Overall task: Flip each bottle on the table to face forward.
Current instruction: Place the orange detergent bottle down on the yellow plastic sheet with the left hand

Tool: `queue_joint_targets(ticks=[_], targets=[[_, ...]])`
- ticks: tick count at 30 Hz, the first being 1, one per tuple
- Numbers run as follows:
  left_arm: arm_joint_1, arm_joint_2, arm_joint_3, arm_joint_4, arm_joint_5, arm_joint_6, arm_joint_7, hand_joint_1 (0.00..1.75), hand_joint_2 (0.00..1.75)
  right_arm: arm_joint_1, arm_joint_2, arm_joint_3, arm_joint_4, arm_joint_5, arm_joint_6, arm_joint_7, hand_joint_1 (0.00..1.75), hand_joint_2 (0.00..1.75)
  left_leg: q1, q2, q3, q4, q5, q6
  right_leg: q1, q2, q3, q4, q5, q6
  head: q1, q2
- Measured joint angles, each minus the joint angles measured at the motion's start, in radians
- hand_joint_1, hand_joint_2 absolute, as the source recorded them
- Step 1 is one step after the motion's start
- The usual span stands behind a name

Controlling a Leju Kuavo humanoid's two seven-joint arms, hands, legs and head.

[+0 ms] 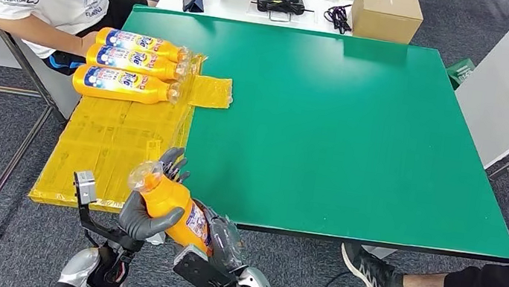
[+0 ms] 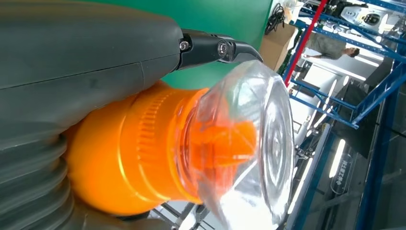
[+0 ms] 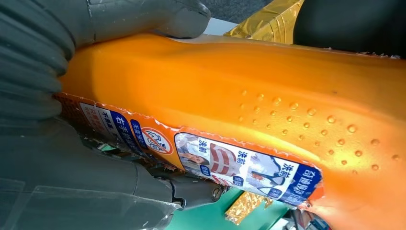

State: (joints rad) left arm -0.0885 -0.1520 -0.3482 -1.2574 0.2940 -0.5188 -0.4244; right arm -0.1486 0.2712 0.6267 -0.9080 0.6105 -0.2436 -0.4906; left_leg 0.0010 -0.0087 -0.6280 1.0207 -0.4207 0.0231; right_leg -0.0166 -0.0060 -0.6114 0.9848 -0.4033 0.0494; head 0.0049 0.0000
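With both the left hand and right hand gripping 1 orange bottle off the table's near edge, a loosened grip could drop it to the floor.

Plenty of open room ahead on my green flat surface. Only clutter is three orange plastic bottles lying far left, a person's arm just beside them, cardboard box beyond the back edge.
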Motion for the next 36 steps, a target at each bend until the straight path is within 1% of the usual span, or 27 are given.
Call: queue_joint_targets(ticks=[1,8,14,15,18,19,27,36], targets=[[0.000,0.000,0.000,0.000,-0.005,-0.003,-0.003,1.75,1.75,0.000,0.000,0.000,0.001,-0.003,0.000,0.000,1.75,1.75,0.000,0.000,0.000,0.000,0.000,0.000,0.000,0.000,0.000,0.000,0.000,0.000,0.000,0.000],[0.001,0.008,-0.009,-0.005,-0.095,0.000,-0.040,1.75,1.75,0.001,0.000,-0.006,-0.006,-0.025,-0.013,0.007,1.75,1.75,0.000,0.000,0.000,0.000,0.000,0.000,0.000,0.000,0.000,0.000,0.000,0.000,0.000,0.000],[-0.008,0.015,-0.029,-0.019,-0.132,-0.001,-0.045,1.75,1.75,0.005,0.000,-0.021,-0.047,-0.029,-0.026,0.011,1.75,1.75,0.000,0.000,0.000,0.000,0.000,0.000,0.000,0.000,0.000,0.000,0.000,0.000,0.000,0.000],[-0.010,0.016,-0.031,-0.020,-0.134,-0.001,-0.046,1.71,1.75,0.006,0.000,-0.023,-0.052,-0.029,-0.027,0.012,1.75,1.75,0.000,0.000,0.000,0.000,0.000,0.000,0.000,0.000,0.000,0.000,0.000,0.000,0.000,0.000],[-0.014,0.018,-0.037,-0.023,-0.136,-0.001,-0.046,0.40,1.75,0.008,0.000,-0.028,-0.064,-0.032,-0.030,0.014,1.75,1.75,0.000,0.000,0.000,0.000,0.000,0.000,0.000,0.000,0.000,0.000,0.000,0.000,0.000,0.000],[-0.016,0.019,-0.039,-0.023,-0.137,-0.001,-0.045,0.00,1.75,0.008,0.000,-0.029,-0.068,-0.033,-0.032,0.014,1.75,1.75,0.000,0.000,0.000,0.000,0.000,0.000,0.000,0.000,0.000,0.000,0.000,0.000,0.000,0.000],[-0.017,0.032,-0.060,-0.022,-0.150,-0.003,-0.019,0.00,1.75,0.008,0.001,-0.035,-0.092,-0.025,-0.052,0.014,1.75,1.75,0.000,0.000,0.000,0.000,0.000,0.000,0.000,0.000,0.000,0.000,0.000,0.000,0.000,0.000],[-0.008,0.035,-0.069,-0.016,-0.120,-0.002,0.010,0.00,1.75,-0.003,0.006,-0.043,-0.110,-0.033,-0.057,0.014,1.75,1.75,0.000,0.000,0.000,0.000,0.000,0.000,0.000,0.000,0.000,0.000,0.000,0.000,0.000,0.000]])
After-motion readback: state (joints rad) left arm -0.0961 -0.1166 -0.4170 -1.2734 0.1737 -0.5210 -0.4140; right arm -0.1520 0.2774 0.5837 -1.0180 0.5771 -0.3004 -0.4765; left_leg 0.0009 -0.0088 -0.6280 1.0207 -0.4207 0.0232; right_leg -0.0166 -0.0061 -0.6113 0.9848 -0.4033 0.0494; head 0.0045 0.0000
